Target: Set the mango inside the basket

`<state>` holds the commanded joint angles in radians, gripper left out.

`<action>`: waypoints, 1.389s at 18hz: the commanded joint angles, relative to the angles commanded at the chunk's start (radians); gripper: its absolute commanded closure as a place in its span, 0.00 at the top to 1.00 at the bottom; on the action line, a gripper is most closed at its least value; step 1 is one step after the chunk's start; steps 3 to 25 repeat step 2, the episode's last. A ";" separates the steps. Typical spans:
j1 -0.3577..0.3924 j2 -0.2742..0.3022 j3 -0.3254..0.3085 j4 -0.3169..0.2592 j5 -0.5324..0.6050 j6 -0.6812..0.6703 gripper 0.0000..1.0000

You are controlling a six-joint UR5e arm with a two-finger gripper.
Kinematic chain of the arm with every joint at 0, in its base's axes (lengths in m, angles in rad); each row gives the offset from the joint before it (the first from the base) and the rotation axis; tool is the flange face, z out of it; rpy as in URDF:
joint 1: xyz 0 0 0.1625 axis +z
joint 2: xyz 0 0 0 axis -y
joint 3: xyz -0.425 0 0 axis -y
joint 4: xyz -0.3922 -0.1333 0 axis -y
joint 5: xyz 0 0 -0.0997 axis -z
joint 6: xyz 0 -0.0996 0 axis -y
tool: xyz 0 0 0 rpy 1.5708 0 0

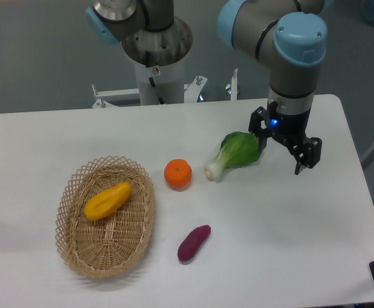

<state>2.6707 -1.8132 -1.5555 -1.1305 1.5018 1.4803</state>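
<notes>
Mango [108,200] lies inside basket [105,224]; fingers [301,158] hang spread and empty over the bench [289,231], best kept clear of the greens [236,153].

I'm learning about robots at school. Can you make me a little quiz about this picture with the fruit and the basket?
1. True or false: the mango lies inside the basket.
2. Which thing is nearest the gripper? A) the orange B) the leafy green vegetable C) the purple sweet potato
3. Fill in: the gripper is holding ____.

Key: 1 true. 2 B. 3 nothing; it hangs empty above the white table.
</notes>
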 joint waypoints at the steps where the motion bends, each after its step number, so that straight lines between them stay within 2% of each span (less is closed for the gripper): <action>1: 0.000 0.000 0.000 0.002 -0.006 0.000 1.00; 25: 0.000 0.000 0.000 0.002 -0.008 0.000 1.00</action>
